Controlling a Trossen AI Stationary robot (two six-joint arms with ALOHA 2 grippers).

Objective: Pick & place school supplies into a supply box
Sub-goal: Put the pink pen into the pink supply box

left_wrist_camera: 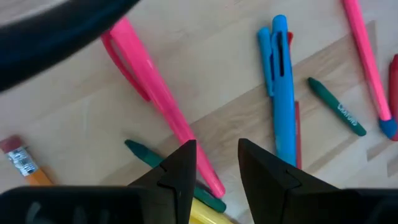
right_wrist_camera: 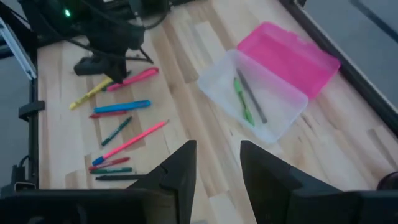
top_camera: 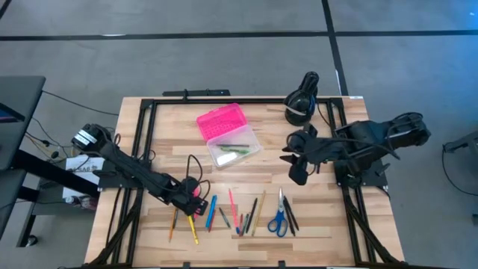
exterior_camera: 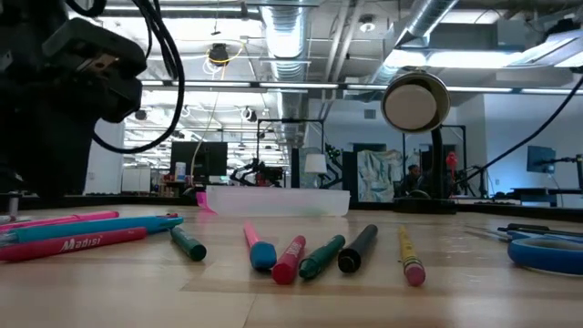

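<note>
Left gripper (left_wrist_camera: 216,163) hangs low, fingers parted, astride the pink pen (left_wrist_camera: 163,102) lying among the pens well short of the open box (top_camera: 233,146), and crowding neighbours could get pinched along too, while the right gripper (top_camera: 295,161) waits spread.

Illumination is even and moderately bright, supplied by ceiling strip lights (exterior_camera: 273,41) visible in the low view. Shadows on the bench (top_camera: 172,142) are soft and short. The left wrist view shows near-field blur; the dark fingers (left_wrist_camera: 180,171) appear softened.
</note>
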